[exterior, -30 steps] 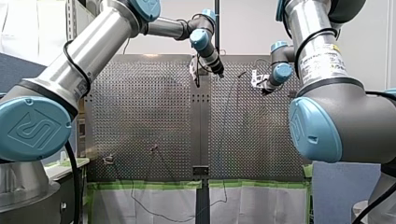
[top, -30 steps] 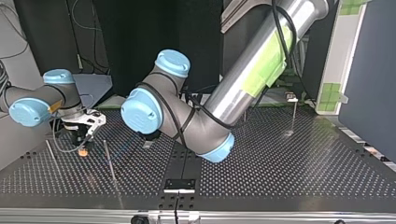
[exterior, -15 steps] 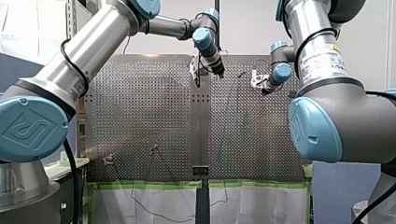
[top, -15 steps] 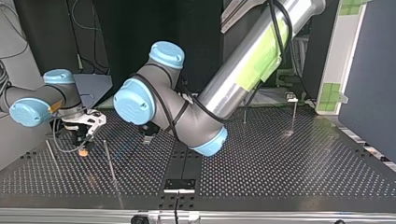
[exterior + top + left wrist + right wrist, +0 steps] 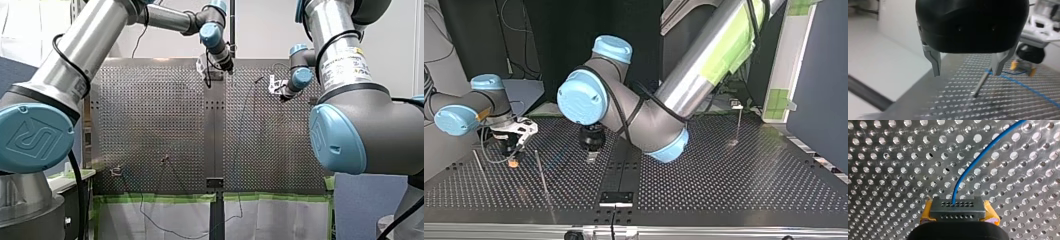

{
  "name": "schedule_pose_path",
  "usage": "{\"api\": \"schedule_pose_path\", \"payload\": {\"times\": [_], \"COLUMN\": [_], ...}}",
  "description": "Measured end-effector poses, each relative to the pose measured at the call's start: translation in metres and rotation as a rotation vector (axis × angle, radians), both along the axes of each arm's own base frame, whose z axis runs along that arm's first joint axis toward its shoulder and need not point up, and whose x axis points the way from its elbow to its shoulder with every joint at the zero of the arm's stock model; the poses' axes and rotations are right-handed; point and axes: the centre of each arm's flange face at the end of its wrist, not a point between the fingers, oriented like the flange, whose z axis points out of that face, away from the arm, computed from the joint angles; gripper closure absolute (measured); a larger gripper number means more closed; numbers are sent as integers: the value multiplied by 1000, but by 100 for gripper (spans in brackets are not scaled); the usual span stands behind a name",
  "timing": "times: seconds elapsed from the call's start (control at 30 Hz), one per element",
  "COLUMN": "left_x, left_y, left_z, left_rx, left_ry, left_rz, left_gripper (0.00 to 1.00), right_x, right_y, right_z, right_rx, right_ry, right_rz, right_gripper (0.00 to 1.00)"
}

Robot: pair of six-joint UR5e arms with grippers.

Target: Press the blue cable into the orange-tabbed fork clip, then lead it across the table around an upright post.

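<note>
Comparing this moment with a second ago, only the left arm (image 5: 704, 65) is found to have moved. In the top view its wrist is swung toward the camera and turned downward, so that the left gripper (image 5: 967, 73) is now aimed at the table (image 5: 724, 180) near the middle. Its metal fingers are spread wide with nothing between them, and an upright post (image 5: 981, 83) stands just beside one fingertip. The right arm (image 5: 454, 112) is kept where it was. The right gripper (image 5: 958, 208) is held low over the table, and the blue cable (image 5: 976, 158) is seen to run up from the table and end at its tip between the yellow pads, so it is judged to be clamped there. The orange seen there from above is taken to be the gripper's own taped fingertips, and no clip is seen beneath. From this it is judged that the cable is just being held above the table, while the free arm is being placed to take up the cable for routing round the post. An embossed emblem is borne on the blue joint cap (image 5: 32, 137), and a printed label (image 5: 345, 65) is carried on the right arm, but neither can be read.
</note>
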Motion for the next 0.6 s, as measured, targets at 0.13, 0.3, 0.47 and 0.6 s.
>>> {"api": "schedule_pose_path", "payload": {"times": [0.13,0.3,0.47,0.6], "left_x": [0,0,2,6], "left_y": [14,35,58,75], "left_z": [9,21,32,39], "left_rx": [-29,-68,-114,-147], "left_ry": [-25,-62,-96,-118], "left_rz": [46,115,171,182], "left_gripper": [0,0,0,0], "right_x": [0,0,0,0], "right_y": [0,0,0,0], "right_z": [0,0,0,0], "right_rx": [0,0,0,-1], "right_ry": [1,1,2,3], "right_rz": [1,0,0,0], "right_gripper": [100,100,100,100]}}
